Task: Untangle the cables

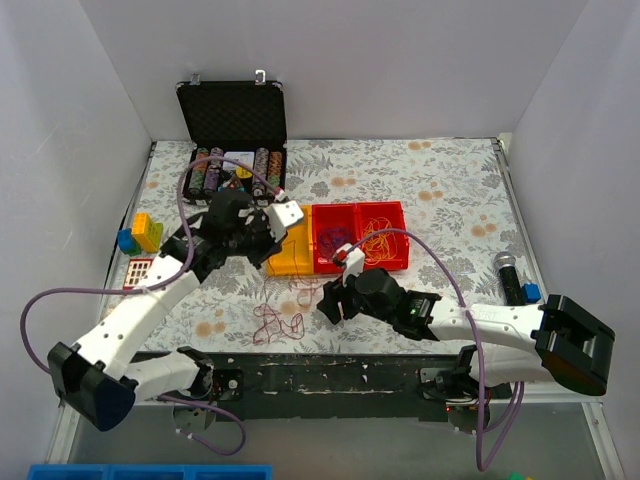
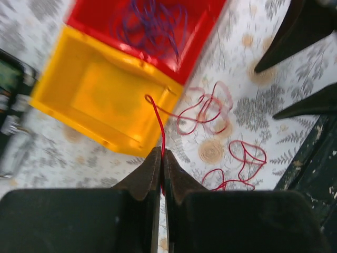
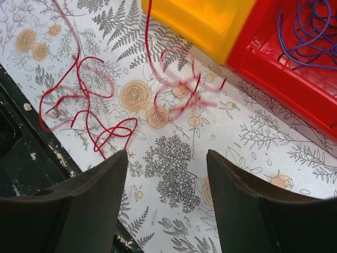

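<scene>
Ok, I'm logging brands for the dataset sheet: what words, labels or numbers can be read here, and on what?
No text can be read in any view.
White card in the black case: print too small to read.
Pink keypad-like panel at the left: marks too small to read.
Yellow bin and red cable: no writing shows.
</scene>
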Controlling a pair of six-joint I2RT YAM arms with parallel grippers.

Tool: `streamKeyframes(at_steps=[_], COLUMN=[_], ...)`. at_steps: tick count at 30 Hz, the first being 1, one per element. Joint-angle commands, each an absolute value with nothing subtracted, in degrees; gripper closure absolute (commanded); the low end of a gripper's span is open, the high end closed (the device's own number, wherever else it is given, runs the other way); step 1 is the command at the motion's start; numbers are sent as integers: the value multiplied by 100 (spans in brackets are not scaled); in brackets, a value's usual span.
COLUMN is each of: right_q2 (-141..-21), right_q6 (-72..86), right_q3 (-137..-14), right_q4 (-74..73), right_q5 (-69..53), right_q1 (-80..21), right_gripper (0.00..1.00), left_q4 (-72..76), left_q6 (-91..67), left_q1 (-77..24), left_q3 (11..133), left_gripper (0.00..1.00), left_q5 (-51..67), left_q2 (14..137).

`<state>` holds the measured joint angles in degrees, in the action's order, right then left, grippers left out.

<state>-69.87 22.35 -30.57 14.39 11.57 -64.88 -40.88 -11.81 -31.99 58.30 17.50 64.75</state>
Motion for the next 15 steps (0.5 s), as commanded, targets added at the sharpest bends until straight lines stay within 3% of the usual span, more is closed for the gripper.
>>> streamKeyframes(at_steps=[1,15], right_q2=[-7057,-7277], right_q6=[2048,1652], right_q3=[-3410,-3700], right_q4=[1872,2978], right_q5=[1108,792], right_q1=[-6478,-6478], right_gripper=[29,22], left_q4=[-4947,-5687], left_q6=[-1046,-518], left_q1=[-3182,-3182], left_q3=[7012,8648], left_gripper=[100,100], left_q5=[2012,2320], left_q2=[6100,5695])
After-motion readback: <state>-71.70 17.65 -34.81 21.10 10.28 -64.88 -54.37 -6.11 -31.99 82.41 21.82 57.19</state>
